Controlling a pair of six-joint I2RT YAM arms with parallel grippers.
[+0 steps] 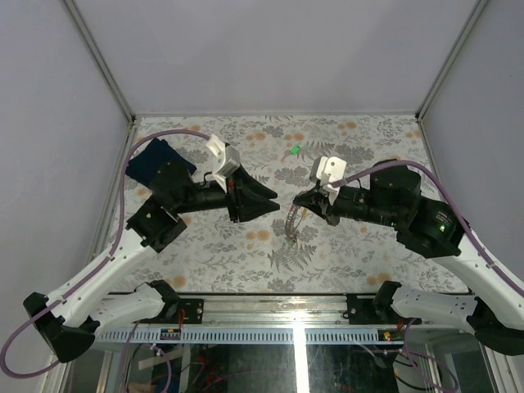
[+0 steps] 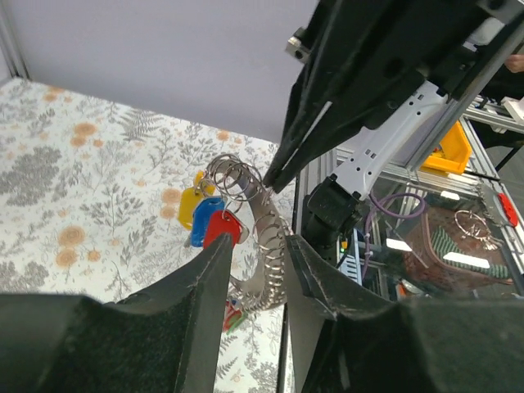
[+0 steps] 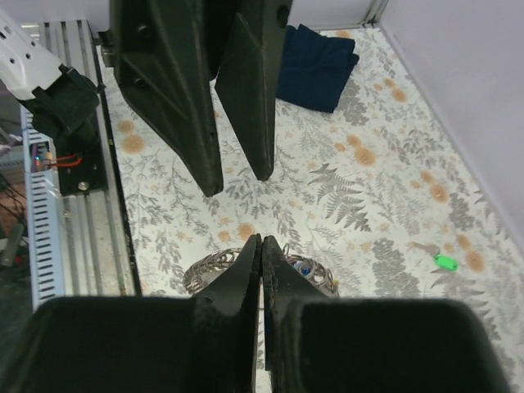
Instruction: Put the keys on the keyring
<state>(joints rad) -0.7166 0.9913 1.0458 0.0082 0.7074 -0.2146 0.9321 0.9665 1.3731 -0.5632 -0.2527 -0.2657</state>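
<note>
Above the middle of the tabletop (image 1: 360, 237), well in from its near edge, the two grippers are seen tip to tip. The right gripper (image 1: 300, 199) is clamped shut on the keyring (image 1: 293, 223). In the right wrist view its jaws are pressed together with the silvery loop showing on either side of them. The keyring is hung below that grip, clear of the left arm, and is seen as a coiled wire ring. Keys (image 2: 209, 219) with yellow, blue and red tags are already threaded on it and are bunched together against the coil. Whether the lowest part of the ring is touching the floral surface cannot be told. The left gripper (image 1: 272, 204) is held just beside the ring with its jaws parted to a narrow gap. Nothing is gripped between them, and in the left wrist view the coil is seen just beyond that gap. Farther back, toward the far edge and roughly at its middle, a single green key (image 1: 294, 150) is laid loose on the tabletop, well apart from the ring. Near the far left corner a folded dark blue cloth (image 1: 155, 161) is laid flat.
</note>
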